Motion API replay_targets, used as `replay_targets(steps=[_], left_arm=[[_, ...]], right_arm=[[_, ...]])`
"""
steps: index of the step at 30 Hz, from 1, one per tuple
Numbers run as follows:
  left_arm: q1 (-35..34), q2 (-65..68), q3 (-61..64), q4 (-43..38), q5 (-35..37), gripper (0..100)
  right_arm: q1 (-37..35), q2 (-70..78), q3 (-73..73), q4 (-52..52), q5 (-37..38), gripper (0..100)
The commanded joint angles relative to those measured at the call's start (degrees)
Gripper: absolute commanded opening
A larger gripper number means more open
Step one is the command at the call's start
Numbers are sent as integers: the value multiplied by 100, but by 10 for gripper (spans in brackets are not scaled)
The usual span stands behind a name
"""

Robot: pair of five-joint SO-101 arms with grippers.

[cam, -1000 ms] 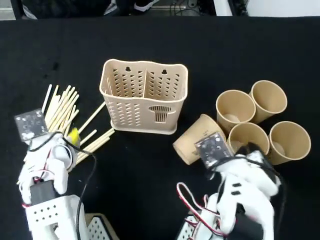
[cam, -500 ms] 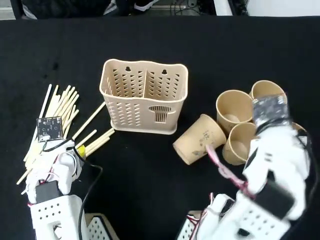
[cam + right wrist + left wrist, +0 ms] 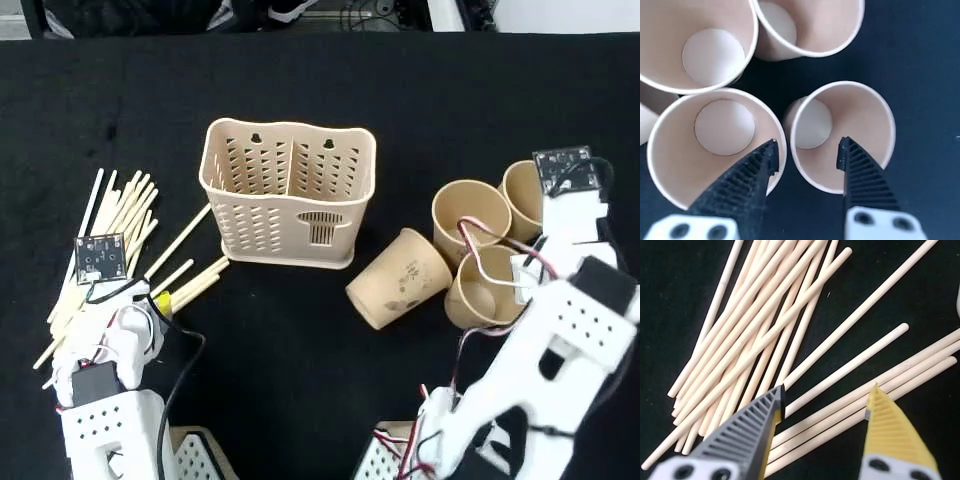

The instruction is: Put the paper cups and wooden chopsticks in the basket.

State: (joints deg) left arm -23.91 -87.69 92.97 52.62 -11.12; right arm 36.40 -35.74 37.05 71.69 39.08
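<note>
Where its arm covers cups, spread right fingers overhang two.

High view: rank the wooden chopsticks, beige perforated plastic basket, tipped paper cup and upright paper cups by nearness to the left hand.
1. wooden chopsticks, under the left hand.
2. beige perforated plastic basket, table centre.
3. tipped paper cup, right of the basket.
4. upright paper cups, far right.

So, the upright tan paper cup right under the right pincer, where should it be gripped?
By its rim wall, from straight above: the upright tan paper cup stands mouth up, close beside the neighbouring cup, so one finger goes inside and one outside. The right pincer hangs open over that wall.
</note>
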Motion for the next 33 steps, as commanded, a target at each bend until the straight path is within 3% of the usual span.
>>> replay_targets(steps=[1, 10, 19, 21, 25, 33], left_arm=[[31, -44, -4, -70, -62, 267], [31, -44, -4, -70, -70, 267], [31, -44, -4, -70, -70, 267], [31, -44, -4, -70, -70, 267], [22, -44, -4, -70, -70, 267], [22, -44, 4, -70, -264, 267]], right_arm=[[26, 242, -286, -105, 167, 206], [35, 57, -259, -123, 396, 204], [-88, 66, 822, -1046, 730, 204], [-97, 66, 1042, -1257, 756, 171], [-53, 31, 1121, -1521, 730, 6], [413, -233, 207, -844, 703, 11]])
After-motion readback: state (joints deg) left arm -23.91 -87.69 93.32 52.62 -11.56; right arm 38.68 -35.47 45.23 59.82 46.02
